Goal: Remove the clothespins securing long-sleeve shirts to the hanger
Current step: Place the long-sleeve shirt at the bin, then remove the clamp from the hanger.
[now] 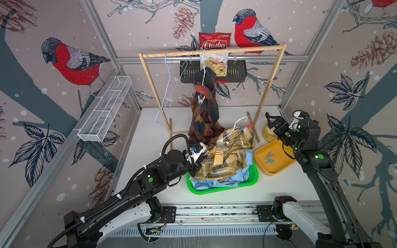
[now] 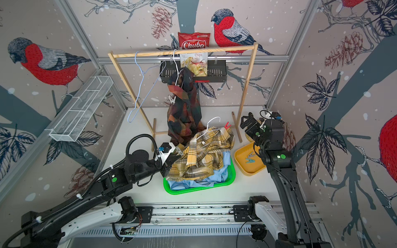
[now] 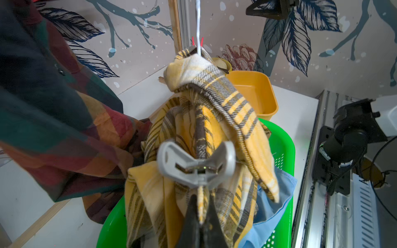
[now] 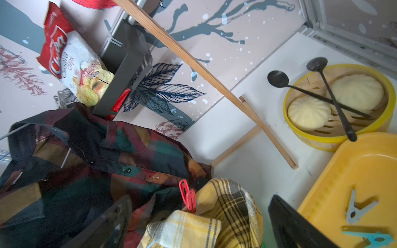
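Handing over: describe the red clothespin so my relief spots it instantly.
Find the bright green basket. Draped over it is the yellow plaid shirt on a white hanger. The clothespin at its far end is the only red one.

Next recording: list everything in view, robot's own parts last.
rack: 1, bare wood, back of table
basket: 1, green, table centre
tray: 1, yellow, right of basket
check shirt: 1, maroon-orange-green, hanging from rack
plaid shirt: 1, yellow-white, heaped over basket
blue shirt: 1, light blue, in basket
hangers: 3; blue, empty, on rack; white, in check shirt; white, in plaid shirt
clothespins: 5; grey on check shirt; grey and red on plaid shirt; grey and teal in tray
steamer: 1, yellow, two buns, two black ladles
chips bag: 1, red-white, in black wall bin
wire shelf: 1, white, left wall
left tool: shut on plaid shirt
right tool: open, raised beside tray
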Motion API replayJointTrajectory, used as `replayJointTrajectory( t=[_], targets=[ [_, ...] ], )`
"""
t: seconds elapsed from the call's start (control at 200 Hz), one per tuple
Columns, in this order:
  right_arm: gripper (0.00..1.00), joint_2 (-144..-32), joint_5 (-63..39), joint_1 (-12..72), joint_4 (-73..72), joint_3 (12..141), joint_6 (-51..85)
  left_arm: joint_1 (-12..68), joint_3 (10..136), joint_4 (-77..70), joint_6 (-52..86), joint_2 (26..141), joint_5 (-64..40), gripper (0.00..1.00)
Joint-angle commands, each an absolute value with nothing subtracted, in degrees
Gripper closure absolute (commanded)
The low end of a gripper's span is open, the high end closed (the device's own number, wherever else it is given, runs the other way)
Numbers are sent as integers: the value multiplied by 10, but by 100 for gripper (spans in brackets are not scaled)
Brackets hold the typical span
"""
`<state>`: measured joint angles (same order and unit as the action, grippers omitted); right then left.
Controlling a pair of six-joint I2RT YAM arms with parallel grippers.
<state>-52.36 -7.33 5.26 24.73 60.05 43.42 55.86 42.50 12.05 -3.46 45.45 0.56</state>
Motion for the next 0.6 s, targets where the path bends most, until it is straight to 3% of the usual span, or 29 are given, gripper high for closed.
replayJointTrajectory(
  t=[0.0, 0.265, 0.395, 0.595],
  targets=[
    [0, -526, -124, 41, 250, 593, 436, 606, 422, 75, -93, 476, 84, 100],
    [1, -536, -192, -11, 248, 534, 436, 693, 367, 27, -137, 490, 194, 100],
    [4, -535, -225, -49, 260, 501, 428, 741, 340, -7, -174, 513, 279, 100],
    [11, -549, -262, -74, 241, 451, 426, 770, 343, -32, -207, 587, 323, 100]
  ],
)
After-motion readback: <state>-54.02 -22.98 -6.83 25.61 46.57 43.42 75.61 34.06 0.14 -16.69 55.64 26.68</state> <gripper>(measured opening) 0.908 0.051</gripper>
